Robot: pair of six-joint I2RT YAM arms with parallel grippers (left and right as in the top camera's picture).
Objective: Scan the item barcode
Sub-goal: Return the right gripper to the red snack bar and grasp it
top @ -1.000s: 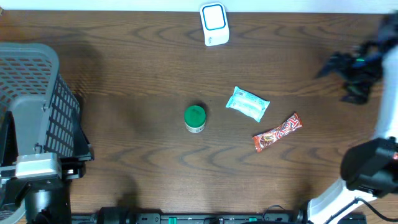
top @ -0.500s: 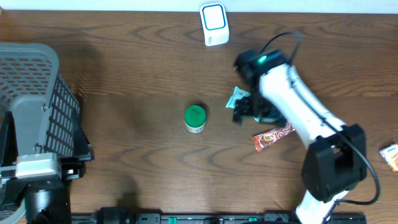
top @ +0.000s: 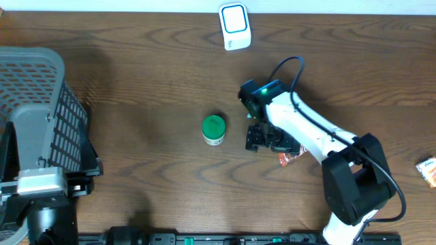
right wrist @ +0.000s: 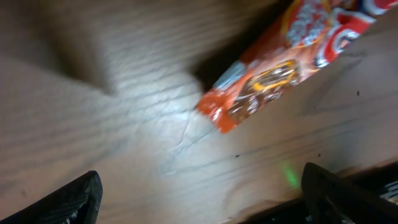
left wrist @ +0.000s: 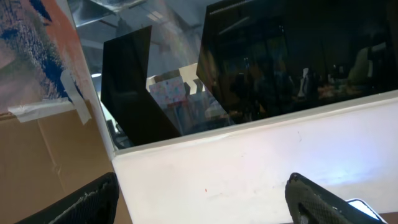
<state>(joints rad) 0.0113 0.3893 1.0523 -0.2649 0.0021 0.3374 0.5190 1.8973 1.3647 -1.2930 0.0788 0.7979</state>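
Note:
My right gripper (top: 263, 139) hangs open low over the table's middle, right of a green-lidded jar (top: 214, 129). In the right wrist view an orange-red snack wrapper (right wrist: 280, 68) lies on the wood ahead of the open gripper (right wrist: 205, 205), with nothing between the fingers (right wrist: 71, 200). From overhead only one end of that wrapper (top: 291, 158) shows under the arm. The white scanner with a blue frame (top: 235, 26) stands at the far edge. My left gripper (left wrist: 199, 205) is open and empty, facing a wall and windows.
A grey mesh basket (top: 34, 95) fills the left side, with the left arm's open gripper in front of it. A small packet (top: 428, 170) lies at the right edge. Bare wood lies between the basket and the jar.
The right arm swung in from the far right, over the teal packet, which it now covers, and moved on left and nearer. The left arm has not moved.

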